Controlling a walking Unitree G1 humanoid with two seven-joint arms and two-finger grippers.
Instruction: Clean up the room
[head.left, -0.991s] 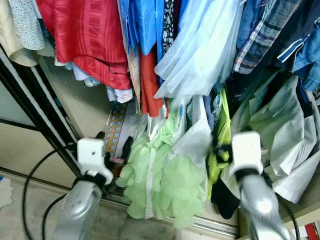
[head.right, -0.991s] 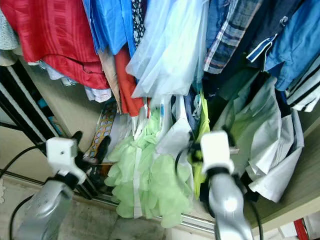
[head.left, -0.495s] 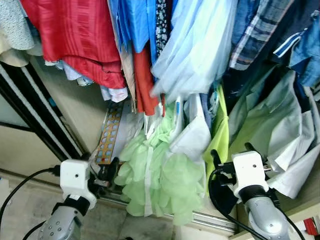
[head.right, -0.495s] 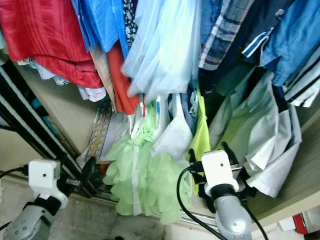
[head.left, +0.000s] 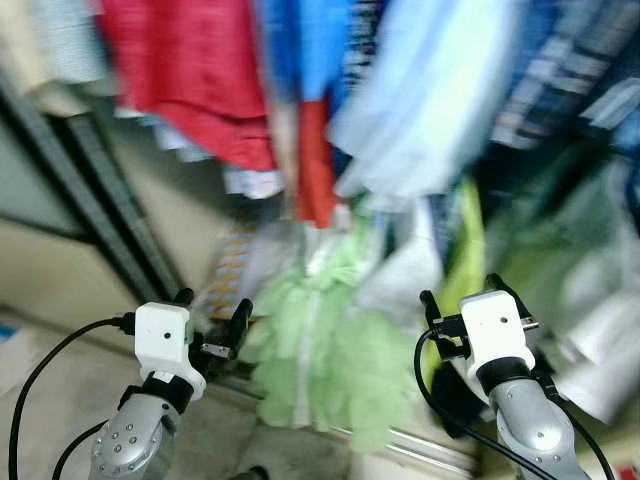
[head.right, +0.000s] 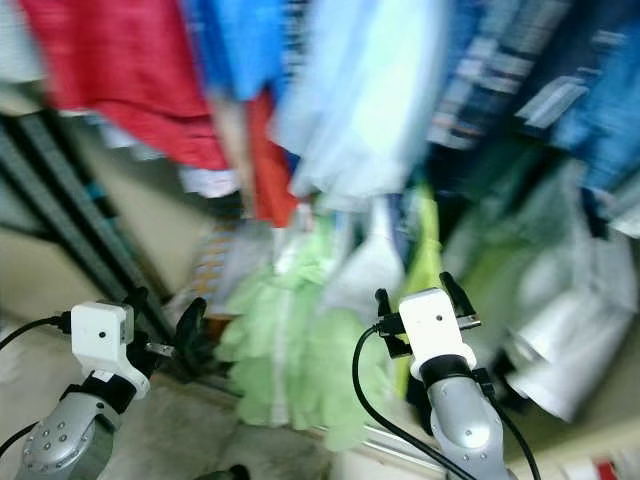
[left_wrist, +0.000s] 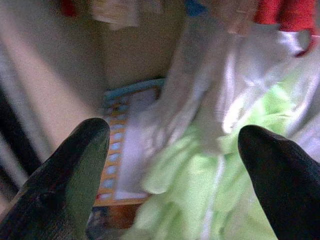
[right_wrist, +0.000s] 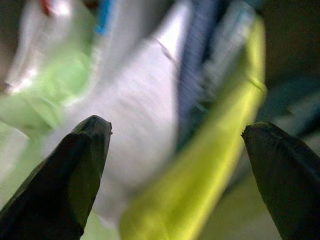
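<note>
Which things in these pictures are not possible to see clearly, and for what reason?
- Hanging clothes, eye views: motion blur hides the patterns.
- Patterned board, left wrist view: partly covered by the pale green garment; its print is unreadable.
- Yellow-green garment, right wrist view: blurred, cut off by the edge.
- Both arms: cut off at the lower edge.

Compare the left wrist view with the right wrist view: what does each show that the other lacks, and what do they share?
The left wrist view alone shows a flat board with an orange, dotted border, standing against a beige wall, and a bit of red cloth.

The right wrist view alone shows a yellow-green garment and a dark blue strip of cloth.

Both are blurred, and both show two black fingers held wide apart, empty, with pale green ruffled fabric and white cloth beyond them.
</note>
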